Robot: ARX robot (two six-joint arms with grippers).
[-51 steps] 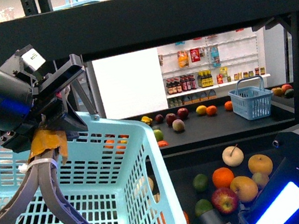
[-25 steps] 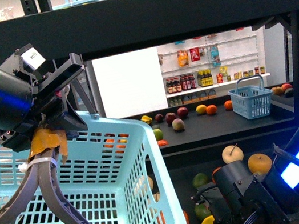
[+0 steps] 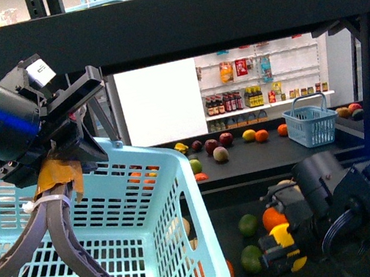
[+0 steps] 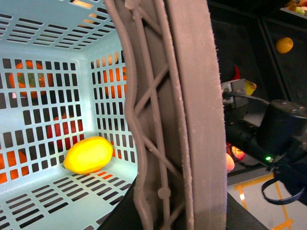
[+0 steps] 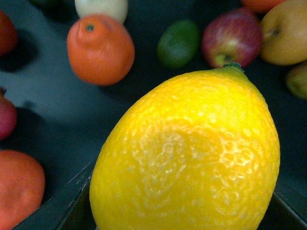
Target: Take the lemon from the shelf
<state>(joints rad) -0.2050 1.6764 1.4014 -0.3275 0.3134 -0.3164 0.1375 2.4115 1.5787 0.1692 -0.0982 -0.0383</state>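
Observation:
My right gripper (image 3: 283, 249) is shut on the yellow lemon (image 3: 283, 237), holding it just above the loose fruit on the shelf's lower tier (image 3: 220, 218). The lemon (image 5: 192, 153) fills most of the right wrist view, with dark jaws at its sides. The black shelf (image 3: 220, 14) spans the front view with a thick front edge overhead. On the left, my left gripper (image 3: 59, 178) is shut on the grey basket handle (image 3: 77, 258) of a light blue basket (image 3: 161, 207). That handle (image 4: 192, 120) crosses the left wrist view.
Under the held lemon lie an orange (image 5: 100, 48), a lime (image 5: 178, 42), a red apple (image 5: 231, 37) and other fruit. A second yellow fruit (image 4: 88, 154) lies in the basket. A small blue basket (image 3: 312, 125) and more fruit stand on the tier behind.
The right arm has risen with the lemon, which now sits higher and further right than half a second ago. Left arm and basket are unmoved.

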